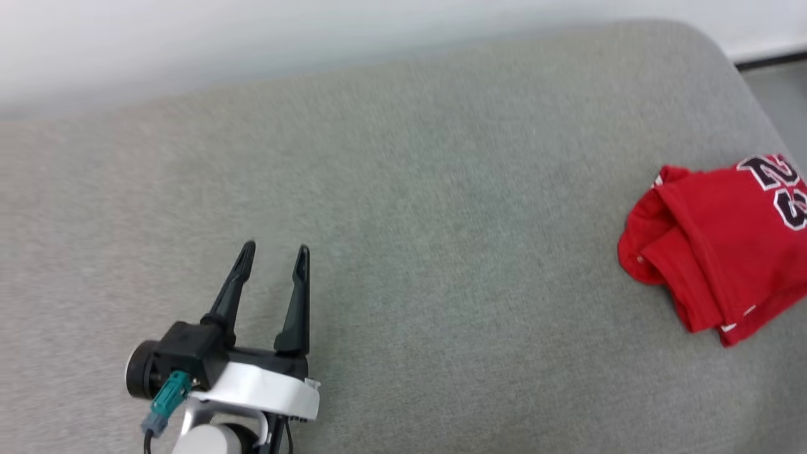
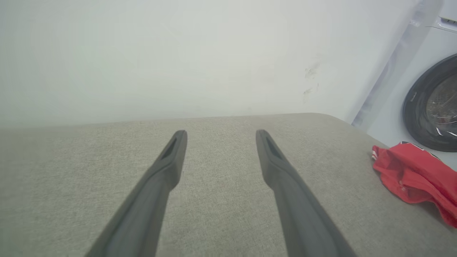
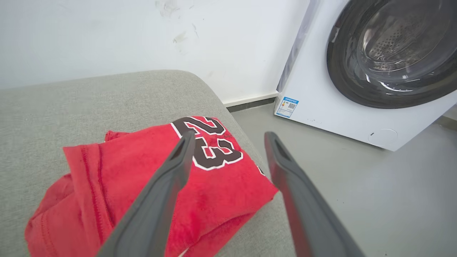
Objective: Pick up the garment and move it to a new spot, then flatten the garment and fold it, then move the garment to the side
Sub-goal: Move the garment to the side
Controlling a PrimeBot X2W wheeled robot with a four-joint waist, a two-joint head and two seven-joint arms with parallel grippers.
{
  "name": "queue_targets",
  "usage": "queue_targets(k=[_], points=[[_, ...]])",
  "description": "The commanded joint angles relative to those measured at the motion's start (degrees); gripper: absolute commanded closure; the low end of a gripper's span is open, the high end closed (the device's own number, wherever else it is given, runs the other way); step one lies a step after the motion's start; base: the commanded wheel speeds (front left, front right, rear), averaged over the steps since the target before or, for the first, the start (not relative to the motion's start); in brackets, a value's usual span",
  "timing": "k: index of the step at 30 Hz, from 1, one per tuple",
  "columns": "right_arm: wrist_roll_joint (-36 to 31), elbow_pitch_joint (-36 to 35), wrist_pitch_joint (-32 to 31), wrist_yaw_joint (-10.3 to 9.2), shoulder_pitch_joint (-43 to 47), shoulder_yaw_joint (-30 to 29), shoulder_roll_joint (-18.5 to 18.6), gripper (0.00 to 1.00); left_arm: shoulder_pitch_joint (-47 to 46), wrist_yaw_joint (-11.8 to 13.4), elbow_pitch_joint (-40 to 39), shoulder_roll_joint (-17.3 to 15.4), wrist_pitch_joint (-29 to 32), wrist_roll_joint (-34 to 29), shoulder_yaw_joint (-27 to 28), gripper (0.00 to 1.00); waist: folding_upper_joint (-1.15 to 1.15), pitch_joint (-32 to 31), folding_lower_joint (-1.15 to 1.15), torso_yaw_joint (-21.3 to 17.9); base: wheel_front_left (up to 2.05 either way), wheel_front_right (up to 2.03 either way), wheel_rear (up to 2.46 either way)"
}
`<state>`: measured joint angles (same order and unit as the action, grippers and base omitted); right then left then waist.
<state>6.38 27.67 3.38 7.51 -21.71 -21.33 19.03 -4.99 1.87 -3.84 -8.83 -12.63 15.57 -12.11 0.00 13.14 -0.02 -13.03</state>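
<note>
Left claw [image 1: 276,248]: I see it at the lower left of the head view, its two dark fingers spread wide and nothing between them.
Left claw, own camera: both fingers run up from the bottom edge over bare grey cloth, tips well apart; I cannot tell whether they touch the cloth.
Right claw [image 3: 230,135]: on its wrist view the fingers are spread wide and grip nothing.
Right claw, place: the left-hand finger in that frame crosses the red fabric and ends at the "23"; the right-hand finger lies over the floor [image 3: 357,192] past the edge. I cannot tell whether either finger touches the cloth.
Garment [image 1: 712,252]: a red shirt, loosely bunched and folded over itself, at the right edge of the head view, partly cut off by the frame.
Garment, detail: a black, white-edged "23" faces up at its upper right; seams and hems show along the folds.
Garment to left claw: well apart, with open cloth between them.
Tabletop [image 1: 410,189]: grey, fabric-covered, with a rounded corner at the upper right; the garment lies near that corner.
Washing machine [image 3: 314,89]: white, dark round door, on the floor beyond the tabletop, at the upper right of the right wrist view.
Wall [image 2: 178,53]: pale, with a few scuff marks.
</note>
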Motion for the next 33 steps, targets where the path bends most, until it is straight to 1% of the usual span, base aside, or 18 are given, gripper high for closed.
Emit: queue_targets(k=[1,5,11,13,21,24,29,33], points=[[0.1,-0.8,0.2,-0.04,1.3,0.1,-0.8,0.00,0.7,0.3,0.4,0.0,-0.2,0.3,0.2,0.00,0.00,-3.4,0.02,2.3,0.00,0.00,0.00],[0.5,-7.9,-0.3,-0.04,7.2,1.5,-4.7,0.00,2.5,1.2,1.7,0.3,-0.8,0.7,0.9,0.00,0.00,-5.7,0.02,3.5,0.00,0.00,0.00],[1.4,-16.9,-1.2,-0.05,13.6,6.6,-9.6,0.00,4.4,2.0,3.6,0.9,-1.6,2.2,2.6,0.00,0.00,-8.0,0.02,5.2,0.00,0.00,0.00],[1.9,-19.3,-1.2,-0.04,14.9,8.8,-10.7,0.00,4.9,2.2,4.2,0.9,-1.9,2.3,3.1,0.00,0.00,-8.5,0.02,5.8,0.00,0.00,0.00],[4.4,-25.2,-1.3,-0.04,17.8,16.6,-12.7,0.00,6.2,2.9,6.8,0.2,-2.4,2.3,5.9,0.00,0.00,-11.2,0.02,8.1,0.00,0.00,0.00],[4.0,-26.8,-1.7,-0.04,19.5,18.8,-13.4,0.00,7.1,3.0,7.4,-0.2,-2.5,2.0,6.6,0.00,0.00,-12.6,0.02,8.7,0.00,0.00,0.00],[4.0,-29.5,-2.0,-0.04,22.5,20.1,-14.4,0.00,8.8,2.9,8.1,-0.5,-2.6,1.4,7.1,0.00,0.00,-13.9,0.02,9.3,0.00,0.00,0.00],[3.8,-30.6,-2.4,-0.04,24.2,19.8,-14.7,0.00,9.7,2.6,8.6,-0.5,-2.6,0.7,6.3,0.00,0.00,-14.5,0.02,9.4,0.00,0.00,0.00]])
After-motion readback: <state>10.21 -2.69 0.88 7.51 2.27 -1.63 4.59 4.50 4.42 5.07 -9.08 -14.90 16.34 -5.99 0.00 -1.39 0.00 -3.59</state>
